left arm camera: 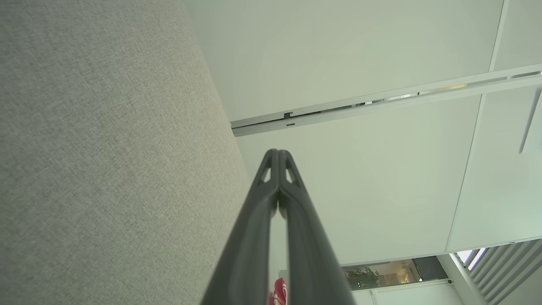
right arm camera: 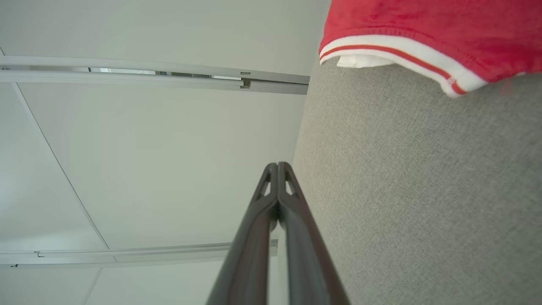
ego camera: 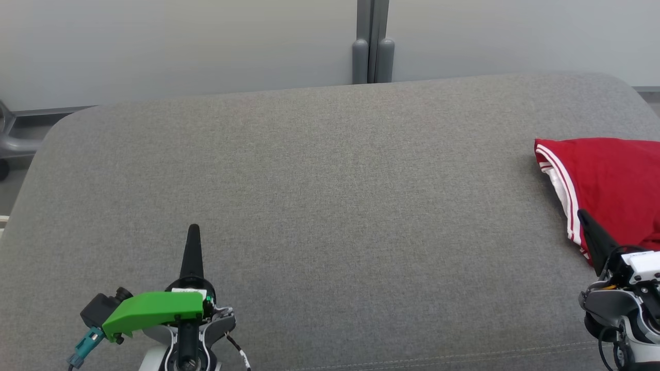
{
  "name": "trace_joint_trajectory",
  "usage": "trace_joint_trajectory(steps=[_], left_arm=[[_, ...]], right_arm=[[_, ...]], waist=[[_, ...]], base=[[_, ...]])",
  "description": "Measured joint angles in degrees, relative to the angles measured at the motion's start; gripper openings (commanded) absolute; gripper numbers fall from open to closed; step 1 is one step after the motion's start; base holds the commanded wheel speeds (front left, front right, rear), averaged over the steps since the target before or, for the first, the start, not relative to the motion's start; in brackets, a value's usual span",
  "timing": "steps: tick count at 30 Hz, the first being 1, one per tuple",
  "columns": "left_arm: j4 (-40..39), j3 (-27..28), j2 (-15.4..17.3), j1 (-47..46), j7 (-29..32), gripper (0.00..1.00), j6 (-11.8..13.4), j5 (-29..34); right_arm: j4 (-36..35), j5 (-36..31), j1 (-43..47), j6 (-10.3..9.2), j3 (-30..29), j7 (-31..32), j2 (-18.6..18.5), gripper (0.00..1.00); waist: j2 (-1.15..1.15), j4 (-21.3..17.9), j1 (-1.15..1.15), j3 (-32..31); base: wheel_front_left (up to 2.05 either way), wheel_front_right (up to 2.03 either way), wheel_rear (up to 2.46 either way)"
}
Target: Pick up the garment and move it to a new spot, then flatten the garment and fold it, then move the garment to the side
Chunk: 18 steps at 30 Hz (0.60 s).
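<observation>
You see the garment (ego camera: 613,180) cut off at the right edge of the head view, and the right fingers (ego camera: 595,239) hide its lower corner; you cannot tell its full shape.

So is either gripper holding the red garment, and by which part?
Nothing is held: left gripper and right gripper are both shut and empty; the garment lies free.

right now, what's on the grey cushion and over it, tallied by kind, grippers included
red fabric garment with white striped trim: 1
dark two-fingered grippers, both shut: 2 (left gripper, right gripper)
grey woven fabric cushion: 1
total: 4
</observation>
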Motion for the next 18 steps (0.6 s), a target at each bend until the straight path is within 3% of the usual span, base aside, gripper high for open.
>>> trace_joint_trajectory(steps=[18], left_arm=[[0.8, -0.1, -1.0, -1.2, -0.4, 0.00, -1.3, -7.0]], right_arm=[[2.7, 7.2, -2.3, 0.00, -2.4, 2.9, -0.2, 0.00]], waist=[[0.00, 0.1, 0.00, 0.3]], base=[[0.00, 0.00, 0.00]])
